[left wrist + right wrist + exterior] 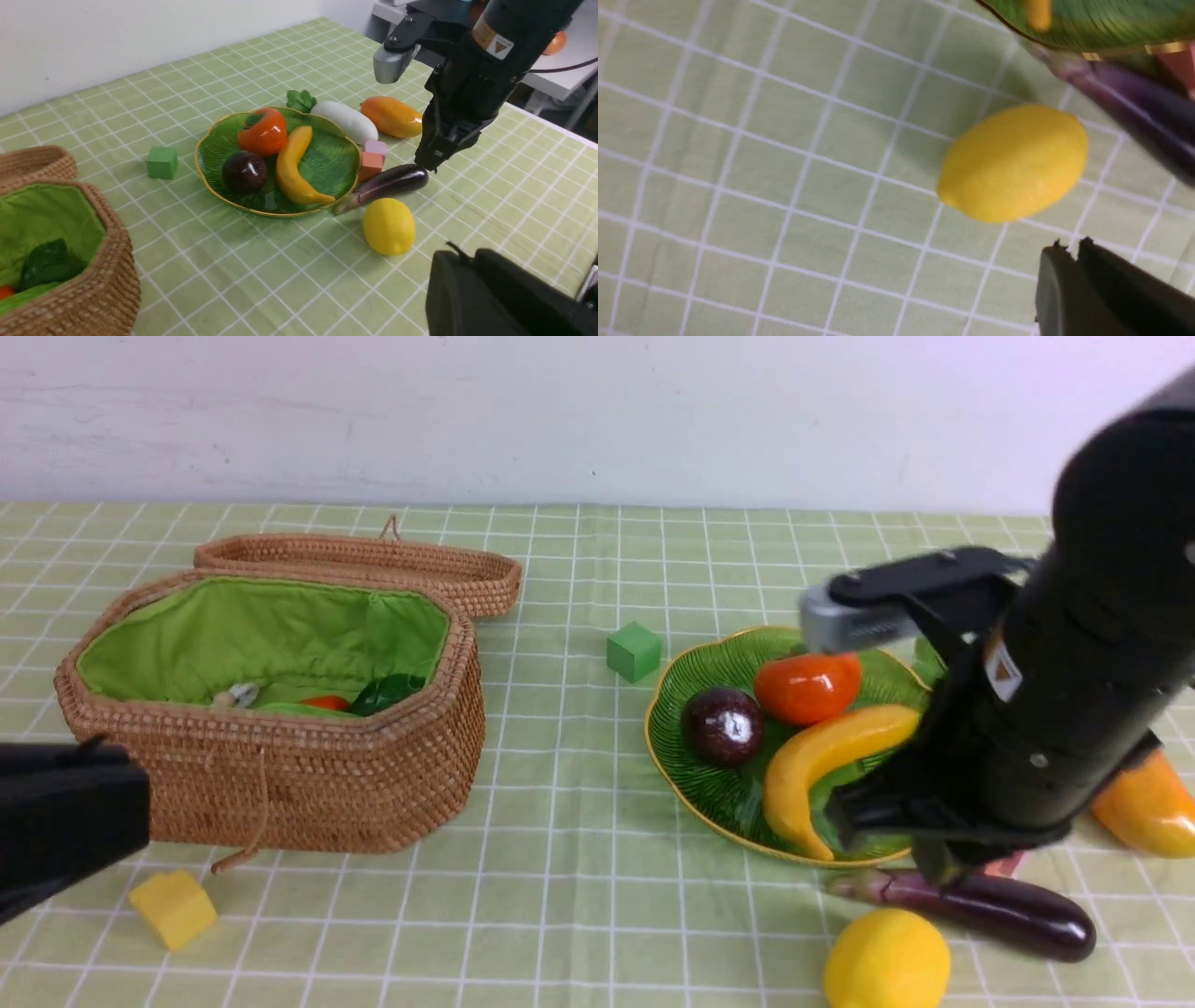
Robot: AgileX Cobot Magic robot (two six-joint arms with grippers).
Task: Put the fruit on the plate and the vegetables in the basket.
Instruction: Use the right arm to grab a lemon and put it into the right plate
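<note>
Eggplant (1018, 915) first: where from the right pincer (430, 162)? — Kit

Below and beyond its tip, fat end nearest. Well clear, not touching. Stalk end points off to the pincer's left, close by the plate (719, 793) rim. — Jo

Why nearer that end? — Kit

My guess: the fat end lies free of the rim, so there is room to close. In the right wrist view the jaws read as together with nothing between them. No hold yet. — Jo

Rest of the sort? — Kit

Banana (831, 756) and persimmon (808, 686) sit on the plate, left of the pincer. Lemon (887, 959), lower than the tip, and mango (1148, 812), on its right, lie on the cloth, not yet plated. Basket (308, 784) is well off to the left, with a few vegetables (383, 693) inside. — Jo

Left pincer (467, 254)? — Kit

Raised by the basket, closed on nothing. Likely parked clear. — Jo

Views differ? — Kit

Front view loses the radish (345, 122) and two blocks (371, 165) behind the right arm. Left wrist view shows them beyond the pincer, beside the plate. Only the right wrist view shows the jaw seam. — Jo
</note>
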